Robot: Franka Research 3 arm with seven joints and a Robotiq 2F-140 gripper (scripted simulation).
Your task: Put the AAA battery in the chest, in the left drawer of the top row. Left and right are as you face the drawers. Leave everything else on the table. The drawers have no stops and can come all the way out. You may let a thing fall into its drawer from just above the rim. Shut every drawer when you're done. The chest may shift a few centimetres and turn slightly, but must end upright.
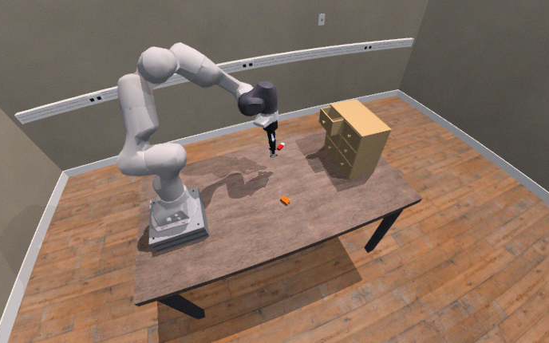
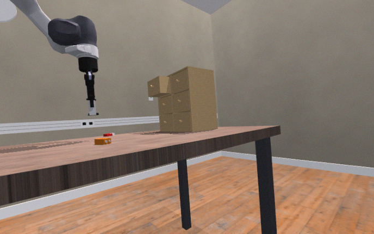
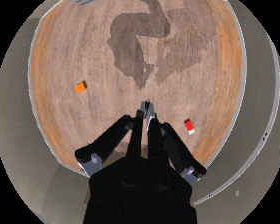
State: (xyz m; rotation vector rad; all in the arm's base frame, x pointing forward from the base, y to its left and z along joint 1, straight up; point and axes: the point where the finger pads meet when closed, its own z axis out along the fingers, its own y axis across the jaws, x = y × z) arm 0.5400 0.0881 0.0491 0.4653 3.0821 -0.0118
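While raised above table (image 1: 234, 238), gripper (image 2: 92, 113) pinching seemingly the AAA battery (image 2: 92, 110).

The arm (image 1: 133, 110) is built of smooth, rounded, off-white links with bulbous joints. Its last wrist link (image 2: 72, 30) is dark charcoal grey, ending in a white flange. Below hangs a slim black gripper (image 2: 92, 113) with pale grey fingers (image 2: 91, 109). The arm rises from a stepped, square grey base plate (image 1: 199, 230) with small bolt heads.
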